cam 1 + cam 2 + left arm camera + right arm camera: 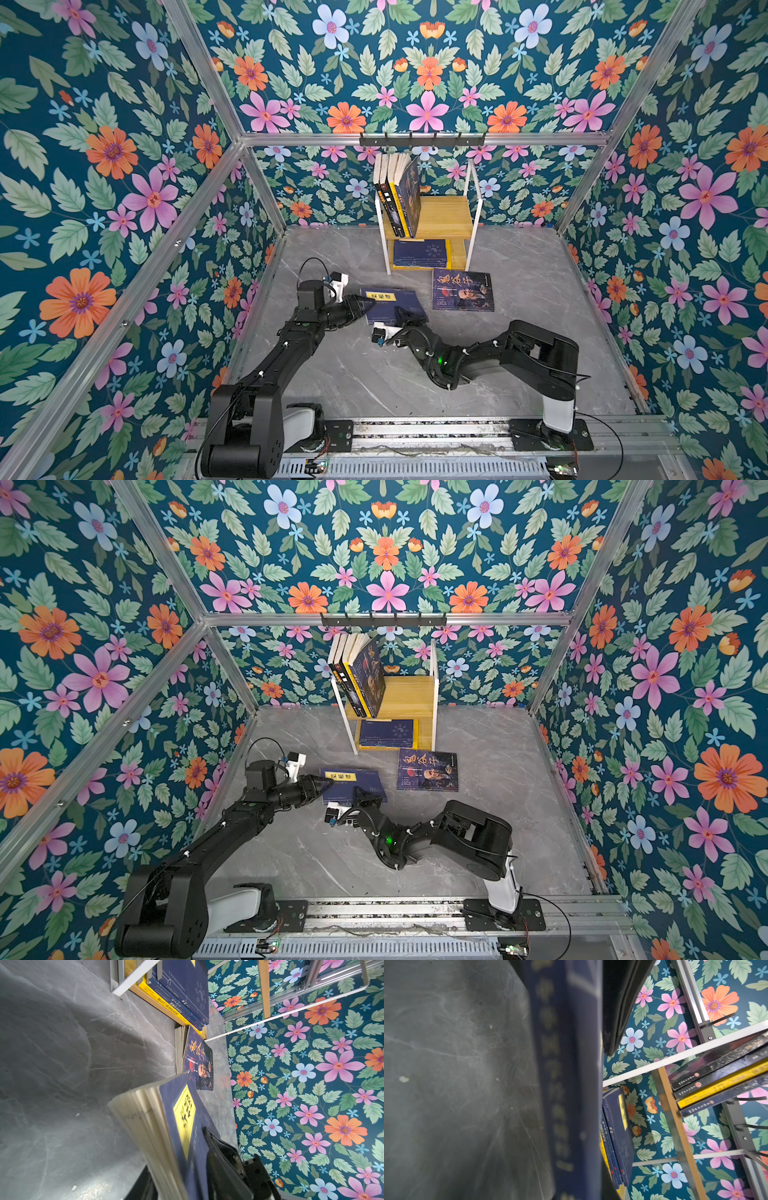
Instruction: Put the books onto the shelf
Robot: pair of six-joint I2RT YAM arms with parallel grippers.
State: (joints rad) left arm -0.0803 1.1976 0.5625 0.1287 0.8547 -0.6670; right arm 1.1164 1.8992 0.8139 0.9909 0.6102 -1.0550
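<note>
One navy book (pixel 395 305) | right hand (pixel 405 314) clamps its near edge | left hand (pixel 368 302) straddles left edge, grip unclear, underside hidden

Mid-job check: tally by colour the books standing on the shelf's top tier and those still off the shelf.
Black-spined paperbacks, upright on the white-framed wooden shelf, top tier: 2
Yellow-spined paperback, same tier: 1
Purple-blue portrait-cover paperbacks: 2, one upright there, one flat off the shelf
Navy paperback with yellow label, off the shelf: 1
Total: 6
</note>
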